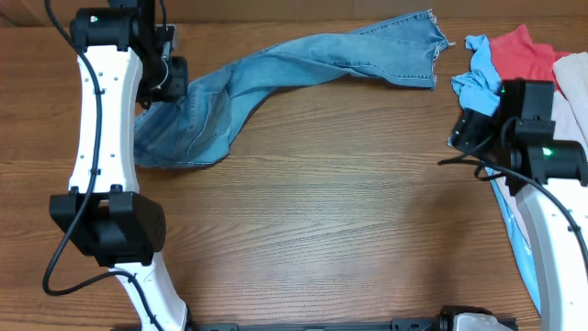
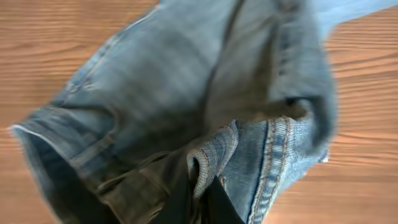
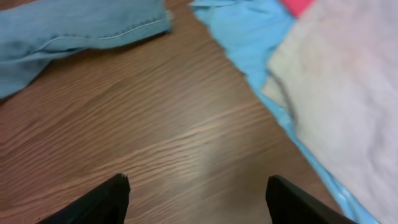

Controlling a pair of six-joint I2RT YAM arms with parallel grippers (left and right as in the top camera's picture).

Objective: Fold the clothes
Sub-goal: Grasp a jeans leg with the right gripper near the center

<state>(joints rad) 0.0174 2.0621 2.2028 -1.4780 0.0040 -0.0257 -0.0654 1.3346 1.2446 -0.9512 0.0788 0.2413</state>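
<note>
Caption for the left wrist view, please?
Left gripper shut on a fold of the jeans, with the table behind.

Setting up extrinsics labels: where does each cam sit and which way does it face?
Overhead: fixed above the table, facing straight down; shows left arm, right arm, the jeans, a garment pile.
Left wrist: on the left arm, facing bunched denim up close; left fingers pinch a fold at bottom edge.
Right wrist: on the right arm, facing down at bare wood; right fingers spread open at bottom.
Shared: overhead and right wrist both show the jeans' hem and the pile.
</note>
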